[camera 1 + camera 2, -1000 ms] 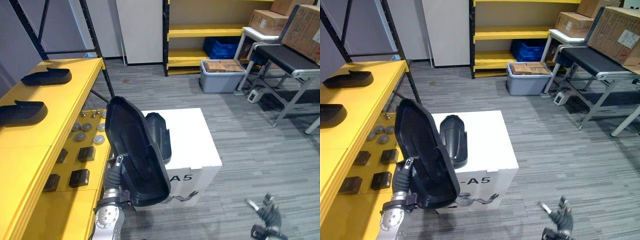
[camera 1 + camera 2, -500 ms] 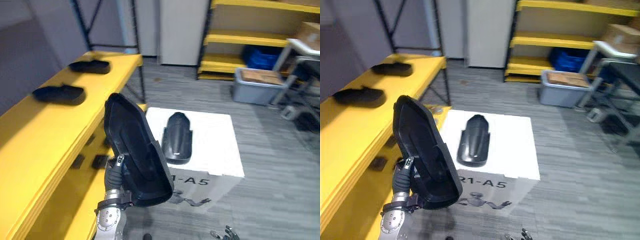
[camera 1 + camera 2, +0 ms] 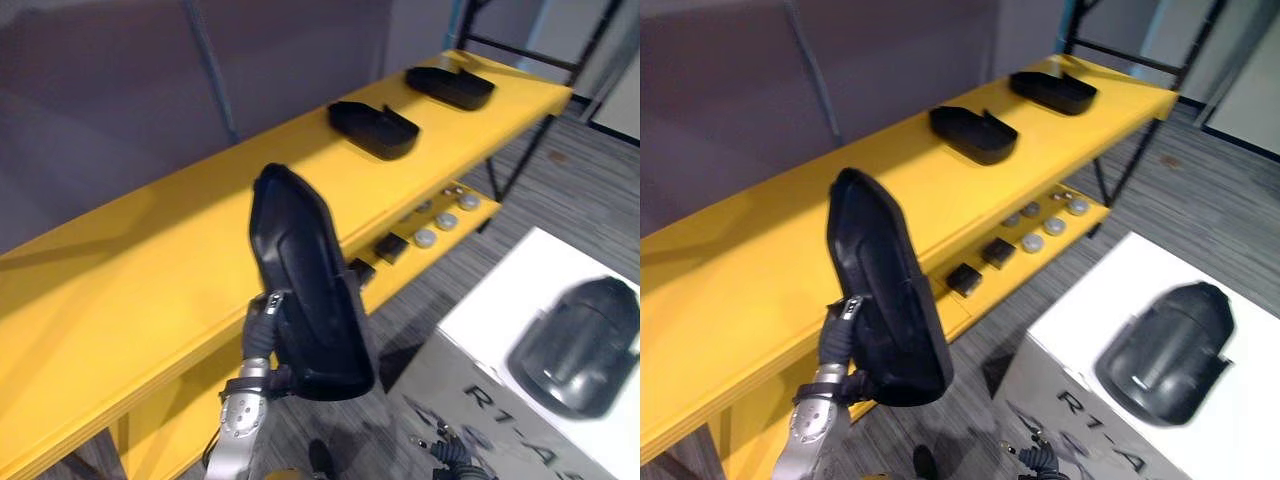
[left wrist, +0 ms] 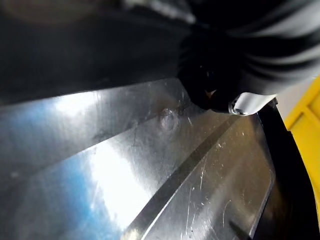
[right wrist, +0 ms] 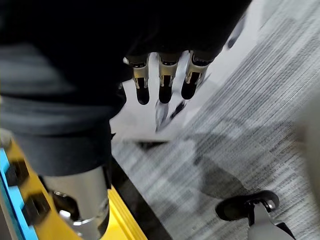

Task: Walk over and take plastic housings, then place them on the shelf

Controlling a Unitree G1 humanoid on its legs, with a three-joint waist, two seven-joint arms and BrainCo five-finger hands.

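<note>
My left hand is shut on a long black plastic housing, holding it upright by its edge just in front of the yellow shelf. In the left wrist view the housing's glossy inner face lies close under a dark-tipped finger. Two more black housings lie on the shelf top, further along. Another housing rests on the white box. My right hand hangs low over the floor, its fingers straight and holding nothing.
The lower yellow shelf carries small black blocks and grey discs. A dark rack post stands at the shelf's far end. Grey carpet runs between the shelf and the white box at the lower right.
The camera has swung left, so the yellow shelf now fills the view and the white box sits at the lower right. The housing stays upright in my left hand, now beside the shelf.
</note>
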